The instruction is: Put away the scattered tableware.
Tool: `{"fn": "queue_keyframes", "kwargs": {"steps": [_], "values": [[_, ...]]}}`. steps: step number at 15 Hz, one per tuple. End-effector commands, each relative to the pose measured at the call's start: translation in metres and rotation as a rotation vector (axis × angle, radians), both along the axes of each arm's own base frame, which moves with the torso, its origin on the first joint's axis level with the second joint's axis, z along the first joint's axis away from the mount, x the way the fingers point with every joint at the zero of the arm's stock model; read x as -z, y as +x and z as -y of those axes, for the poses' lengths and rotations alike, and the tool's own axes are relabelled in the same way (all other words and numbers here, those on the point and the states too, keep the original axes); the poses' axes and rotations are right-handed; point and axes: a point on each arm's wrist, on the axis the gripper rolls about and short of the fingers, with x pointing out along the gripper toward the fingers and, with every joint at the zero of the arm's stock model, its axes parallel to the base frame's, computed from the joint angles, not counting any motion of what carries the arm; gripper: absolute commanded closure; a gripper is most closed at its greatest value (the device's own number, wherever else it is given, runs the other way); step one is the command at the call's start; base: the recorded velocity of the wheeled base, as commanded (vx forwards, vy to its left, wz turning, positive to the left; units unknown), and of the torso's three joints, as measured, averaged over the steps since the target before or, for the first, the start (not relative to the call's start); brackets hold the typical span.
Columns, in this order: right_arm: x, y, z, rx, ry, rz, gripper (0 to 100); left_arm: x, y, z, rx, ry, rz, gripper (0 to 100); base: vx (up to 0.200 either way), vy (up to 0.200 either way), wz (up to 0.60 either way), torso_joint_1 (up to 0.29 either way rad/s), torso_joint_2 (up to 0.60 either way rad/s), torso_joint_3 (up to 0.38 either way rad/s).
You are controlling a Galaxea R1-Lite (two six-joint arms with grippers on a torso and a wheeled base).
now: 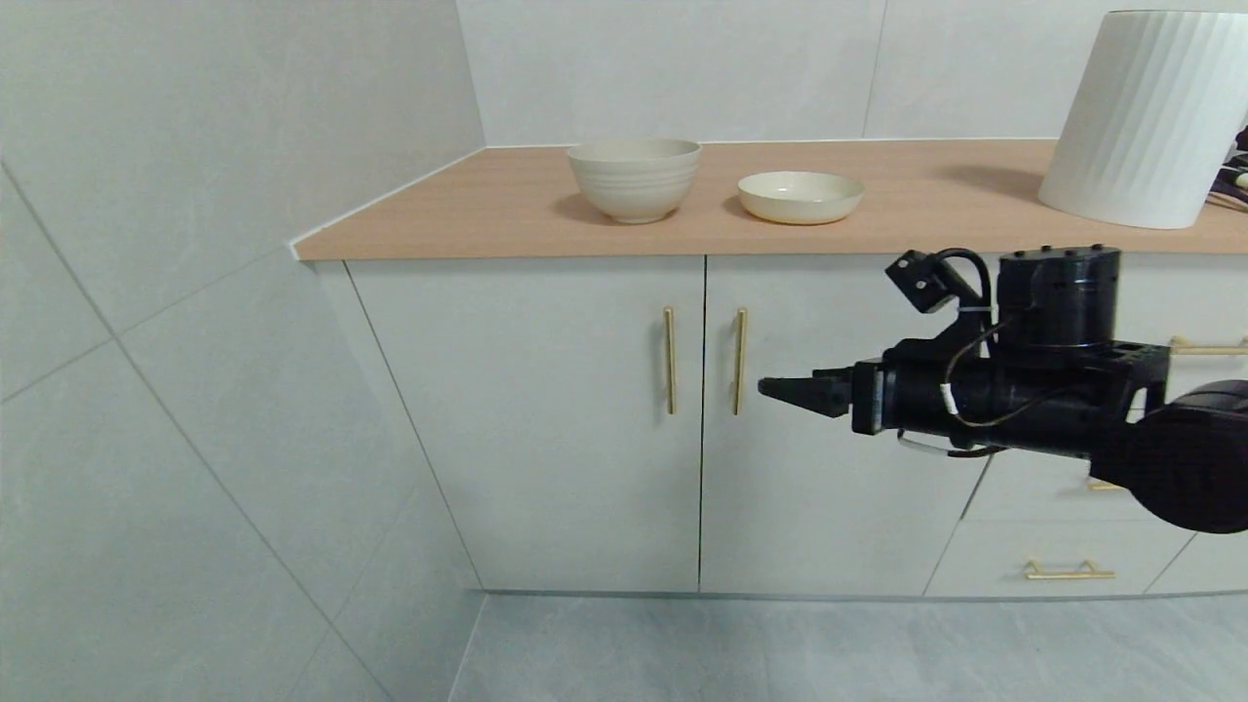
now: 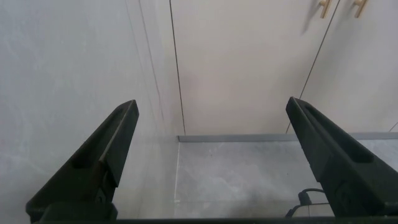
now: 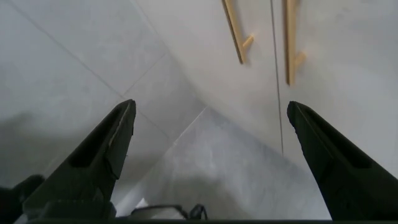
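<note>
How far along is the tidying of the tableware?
Done: nothing. The deep bowl and the shallow bowl stand on the counter; the cabinet doors are shut. In hand: the open, empty right claw is level with the door handles. Left: store both bowls.

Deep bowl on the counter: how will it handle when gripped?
The deep bowl looks like glazed ceramic: probably rigid, heavyish, and brittle if dropped. Its smooth-looking rim may be slippery. The narrow foot under a wide mouth might let it tip if pushed high.

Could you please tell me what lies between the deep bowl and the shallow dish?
Nothing: in the head view the deep bowl and the shallow dish stand apart, with only bare wooden counter between them.
</note>
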Motion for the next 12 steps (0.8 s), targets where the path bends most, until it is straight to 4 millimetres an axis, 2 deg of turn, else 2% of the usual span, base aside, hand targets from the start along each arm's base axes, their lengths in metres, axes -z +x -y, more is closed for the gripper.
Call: {"fn": "queue_keyframes", "kwargs": {"steps": [1, 3, 4, 10, 12], "values": [[0.026, 0.036, -0.022, -0.008, -0.015, -0.034, 0, 0.000, 0.000, 0.000, 0.001, 0.000, 0.000, 0, 0.000, 0.000, 0.00, 0.000, 0.00, 0.000], [0.029, 0.051, -0.029, -0.005, -0.010, -0.022, 0, 0.000, 0.000, 0.000, -0.001, 0.000, 0.000, 0, 0.000, 0.000, 0.00, 0.000, 0.00, 0.000], [0.037, 0.060, -0.032, 0.008, -0.015, -0.032, 0, 0.000, 0.000, 0.000, 0.001, 0.000, 0.000, 0, 0.000, 0.000, 0.00, 0.000, 0.00, 0.000], [0.059, 0.081, -0.039, 0.093, 0.052, 0.029, 0, 0.000, 0.000, 0.000, 0.001, 0.000, 0.000, 0, 0.000, 0.000, 0.00, 0.000, 0.00, 0.000], [0.060, 0.086, -0.042, 0.113, 0.065, 0.043, 0, 0.000, 0.000, 0.000, -0.001, 0.000, 0.000, 0, 0.000, 0.000, 0.00, 0.000, 0.00, 0.000]]}}
